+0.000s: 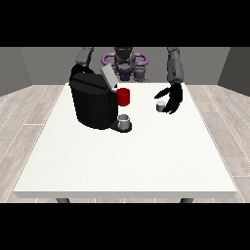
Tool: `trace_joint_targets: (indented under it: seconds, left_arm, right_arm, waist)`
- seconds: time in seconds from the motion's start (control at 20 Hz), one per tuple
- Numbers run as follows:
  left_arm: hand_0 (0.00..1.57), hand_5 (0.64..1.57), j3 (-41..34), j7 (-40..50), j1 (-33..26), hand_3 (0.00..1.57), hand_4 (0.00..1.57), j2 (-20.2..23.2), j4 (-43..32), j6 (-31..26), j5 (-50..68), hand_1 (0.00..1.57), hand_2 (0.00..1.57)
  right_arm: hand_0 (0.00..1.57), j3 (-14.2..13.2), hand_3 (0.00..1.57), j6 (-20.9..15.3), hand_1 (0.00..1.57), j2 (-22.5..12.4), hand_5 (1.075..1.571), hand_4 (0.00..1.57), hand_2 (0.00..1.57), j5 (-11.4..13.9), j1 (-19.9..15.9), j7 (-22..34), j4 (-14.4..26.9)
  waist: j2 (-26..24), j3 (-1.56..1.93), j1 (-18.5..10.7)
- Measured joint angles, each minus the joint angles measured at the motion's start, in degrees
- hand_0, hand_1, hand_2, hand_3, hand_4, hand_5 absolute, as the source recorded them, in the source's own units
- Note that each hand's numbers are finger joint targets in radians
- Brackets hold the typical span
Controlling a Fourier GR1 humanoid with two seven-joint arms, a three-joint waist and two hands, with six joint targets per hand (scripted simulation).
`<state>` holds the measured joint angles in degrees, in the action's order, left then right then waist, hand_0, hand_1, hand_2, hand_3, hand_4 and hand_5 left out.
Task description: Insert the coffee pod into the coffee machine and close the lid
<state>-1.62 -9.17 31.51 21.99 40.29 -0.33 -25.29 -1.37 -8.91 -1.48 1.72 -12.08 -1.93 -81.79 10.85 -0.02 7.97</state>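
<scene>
A black coffee machine (93, 103) stands on the white table (127, 156) at the back left, its grey lid (108, 76) tilted up and open. A small grey cup (124, 121) sits on its drip base. A small grey coffee pod (160, 106) rests on the table to the right. The hand at the view's right (172, 99) hangs just beside the pod with its fingers spread and pointing down, holding nothing. The hand at the view's left is hidden behind the machine; only its arm (84, 58) shows above.
A red pod holder is fixed to the machine's side, under the open lid and above the cup. The table's front edge (127, 194) lies far from the hands.
</scene>
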Motion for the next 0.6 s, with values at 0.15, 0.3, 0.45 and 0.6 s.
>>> trace_joint_targets:
  seconds: [0.15,0.3,0.45,0.6]
  left_arm:
    - [0.72,1.571,-0.3,-2.4,0.5,0.65,0.23,0.0,-2.0,2.7,-1.6,0.72,0.86]
    - [0.84,1.571,-1.7,-4.5,1.6,0.74,0.39,0.6,-4.4,5.9,-2.5,0.84,0.97]
    - [0.92,1.571,-1.7,-4.5,3.0,0.83,0.36,0.2,-5.7,8.0,-3.9,0.92,1.04]
    - [0.93,1.571,-1.0,-5.5,3.2,0.82,0.28,-0.2,-6.4,10.1,-5.8,0.93,1.04]
  right_arm:
    - [0.0,0.3,0.0,-0.4,0.0,0.2,1.571,0.48,0.0,0.1,-0.2,0.4,-0.6]
    - [0.0,1.4,0.0,0.2,0.0,0.2,1.571,0.53,0.0,0.3,0.5,1.0,-2.4]
    - [0.0,1.0,0.0,-0.2,0.0,0.3,1.571,0.52,0.0,0.3,-0.4,1.6,-2.1]
    - [0.0,0.4,0.0,-0.1,0.0,0.5,1.571,0.5,0.0,-0.4,-0.5,1.2,-1.4]
  waist:
    - [0.4,0.0,0.3]
    - [1.3,0.05,1.7]
    - [1.4,0.08,1.6]
    - [1.3,0.1,1.4]
